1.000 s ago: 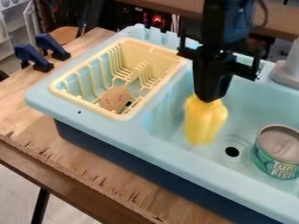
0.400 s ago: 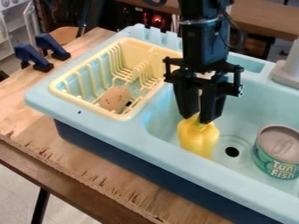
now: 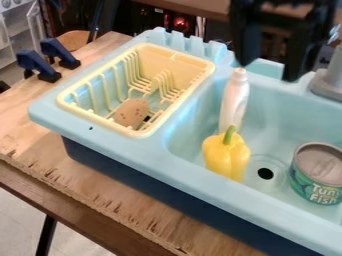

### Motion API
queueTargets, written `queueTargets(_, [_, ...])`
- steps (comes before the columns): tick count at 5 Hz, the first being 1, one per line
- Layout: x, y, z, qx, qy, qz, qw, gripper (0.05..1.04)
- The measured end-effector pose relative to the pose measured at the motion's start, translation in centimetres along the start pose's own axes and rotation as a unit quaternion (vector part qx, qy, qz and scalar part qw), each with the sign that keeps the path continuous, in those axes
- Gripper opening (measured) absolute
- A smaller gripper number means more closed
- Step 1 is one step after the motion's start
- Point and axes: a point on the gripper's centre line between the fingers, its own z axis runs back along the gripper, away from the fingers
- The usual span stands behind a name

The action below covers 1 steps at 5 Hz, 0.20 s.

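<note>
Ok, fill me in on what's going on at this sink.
Nothing is being handled right now: the robot's black gripper hangs open and empty above the light blue sink. A yellow pepper sits stem up in the basin, with a white bottle behind it. A can stands near the drain, and a brown speckled object lies in the yellow rack.

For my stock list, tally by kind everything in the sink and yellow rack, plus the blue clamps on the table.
Yellow pepper: 1
White bottle: 1
Tin can: 1
Brown speckled potato-like item: 1
Blue clamps: 2
Total: 6
</note>
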Motion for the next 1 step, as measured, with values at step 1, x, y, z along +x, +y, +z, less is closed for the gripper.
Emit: queueTargets(1, [0.61, -0.30, 2.61, 0.058, -0.023, 0.009, 0.9980, 1.009])
